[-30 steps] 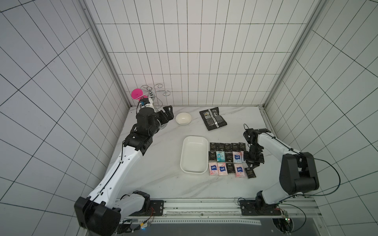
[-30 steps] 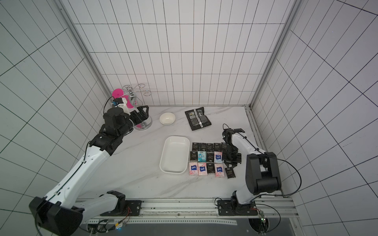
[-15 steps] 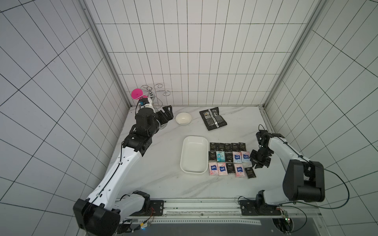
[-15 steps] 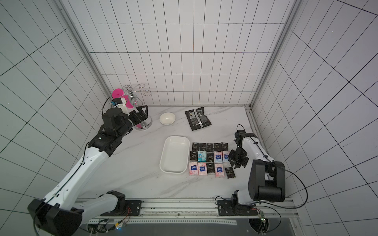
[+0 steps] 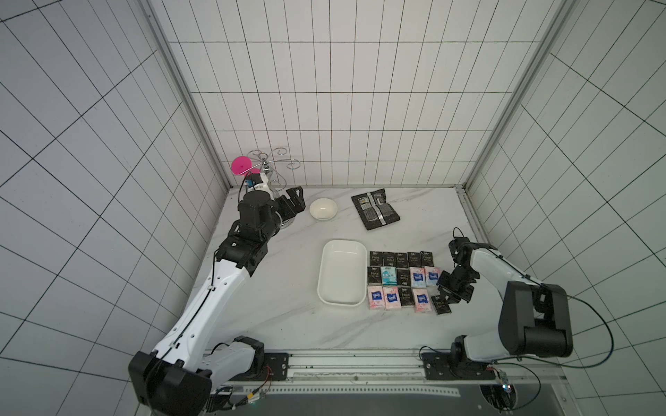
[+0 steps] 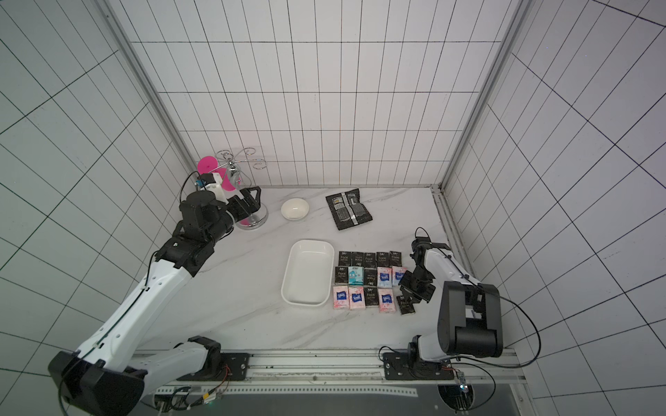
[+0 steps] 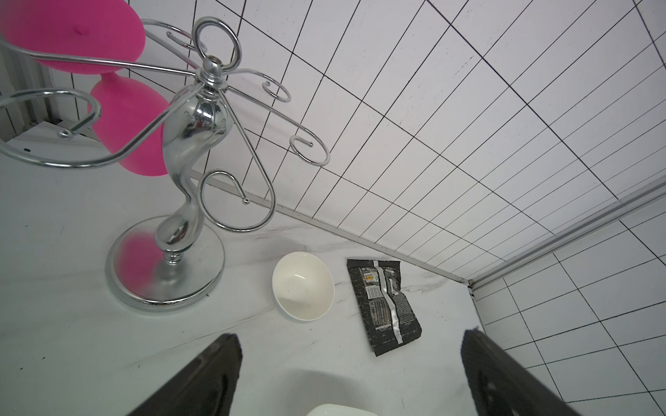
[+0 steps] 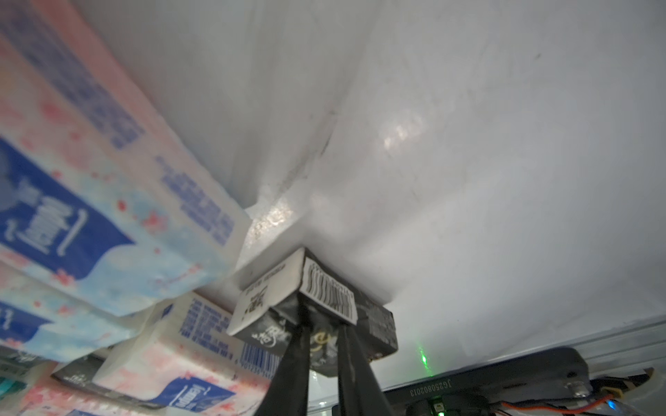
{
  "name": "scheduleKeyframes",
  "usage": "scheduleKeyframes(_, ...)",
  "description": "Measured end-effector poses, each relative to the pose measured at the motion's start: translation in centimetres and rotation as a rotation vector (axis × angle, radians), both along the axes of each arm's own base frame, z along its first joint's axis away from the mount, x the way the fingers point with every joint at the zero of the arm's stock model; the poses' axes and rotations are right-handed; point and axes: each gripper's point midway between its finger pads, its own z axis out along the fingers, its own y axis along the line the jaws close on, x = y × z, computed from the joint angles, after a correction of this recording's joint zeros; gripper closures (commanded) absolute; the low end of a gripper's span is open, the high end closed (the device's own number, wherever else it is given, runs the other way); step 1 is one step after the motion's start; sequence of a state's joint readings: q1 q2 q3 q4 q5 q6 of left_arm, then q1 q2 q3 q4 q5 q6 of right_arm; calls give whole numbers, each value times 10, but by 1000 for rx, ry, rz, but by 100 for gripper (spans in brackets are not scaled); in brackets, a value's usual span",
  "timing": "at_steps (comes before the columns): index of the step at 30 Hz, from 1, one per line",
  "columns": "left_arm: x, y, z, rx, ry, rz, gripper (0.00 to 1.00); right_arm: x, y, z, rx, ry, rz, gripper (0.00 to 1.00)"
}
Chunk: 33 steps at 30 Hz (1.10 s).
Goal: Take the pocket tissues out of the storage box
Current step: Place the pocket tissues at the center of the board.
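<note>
The pocket tissues lie on the table in three rows, outside the white storage box and just beside it, toward the right arm. The right gripper is at the crooked black packet that ends the front row. Its fingers are narrow and their tips touch the packet, but I cannot tell if they pinch it. The left gripper hangs near the chrome cup stand, with fingers wide and holding nothing.

The storage box is plain white. The pocket tissues are black with white "Face" lettering or pink-white with blue labels, beside one teal packet. The bowl is white, the pouch black with a silver strip, the table white with grey veins, the cup bright pink
</note>
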<state>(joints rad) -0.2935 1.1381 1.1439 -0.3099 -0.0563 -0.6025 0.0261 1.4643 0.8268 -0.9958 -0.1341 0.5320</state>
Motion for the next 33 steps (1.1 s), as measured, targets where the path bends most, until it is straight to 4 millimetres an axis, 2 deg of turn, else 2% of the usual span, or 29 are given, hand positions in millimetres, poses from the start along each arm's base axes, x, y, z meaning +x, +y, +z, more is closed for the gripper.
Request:
scheduleKeyframes(5,0,0,0,0,0,1,2,-1,2,-7,9,3,-11,81)
scheduleKeyframes(18,0,1,0,1,0,3,1,2,7,-7,24,-13,-90,81)
scheduleKeyframes(33,0,1,0,1,0,4,1,21,15,-4,65,-90,-182,80)
